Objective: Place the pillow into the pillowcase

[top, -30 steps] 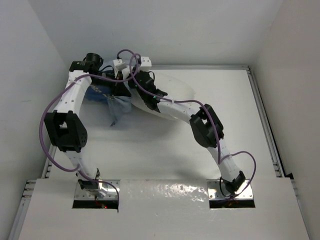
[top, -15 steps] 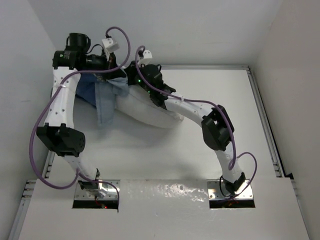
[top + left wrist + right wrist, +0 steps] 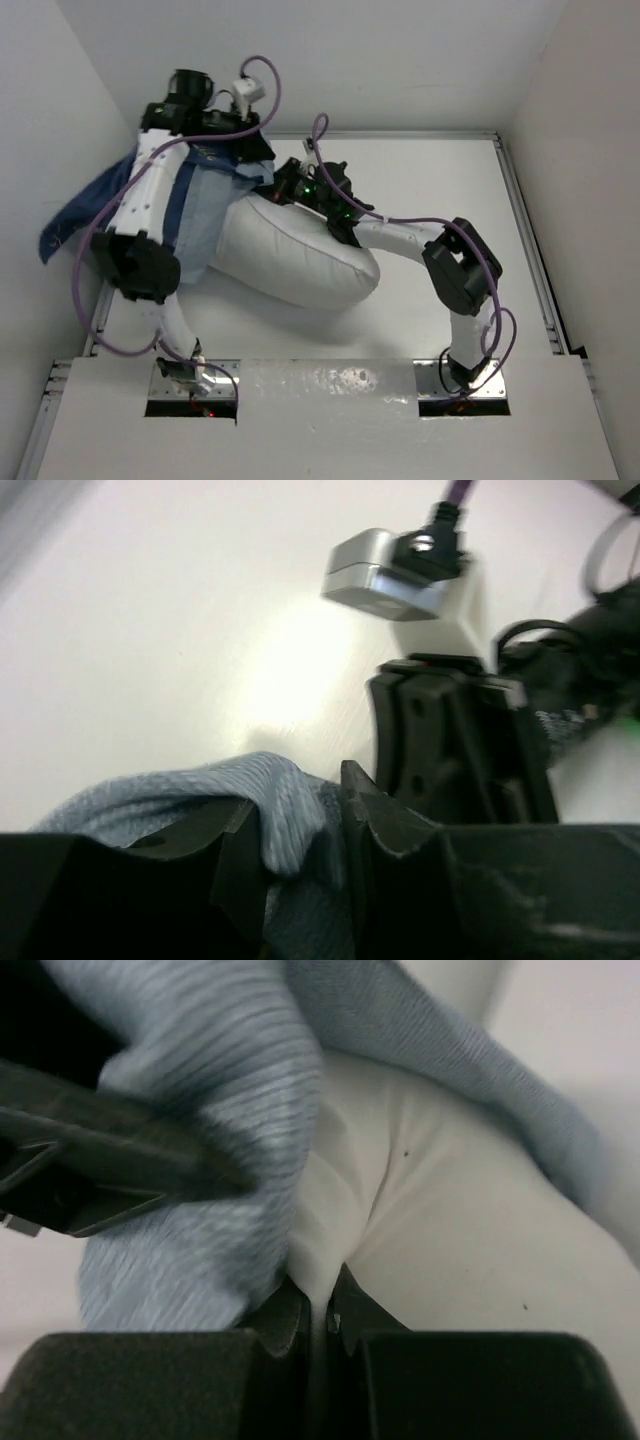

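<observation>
The left arm (image 3: 150, 215) hid the pillowcase (image 3: 205, 220) mouth, so how far in the pillow (image 3: 300, 262) sat could not be told. The pillow was plump, white and crinkled, lying left of centre on the table (image 3: 450, 170). Its 10 o'clock end was under the ribbed grey-blue cloth. A navy flap hung past the table's 9 o'clock edge. The right gripper (image 3: 318, 1305) was clamped on a pinch of pillow. The left gripper (image 3: 298, 790) had its jaws slightly apart with a fold of pillowcase between them; its hold could not be told.

From above, far end of pillow (image 3: 300, 265) buried under pillowcase (image 3: 205, 220) and left arm. Up close, pillowcase blurred, cut off at bottom edge (fold between left jaws, grip impossible to judge).
</observation>
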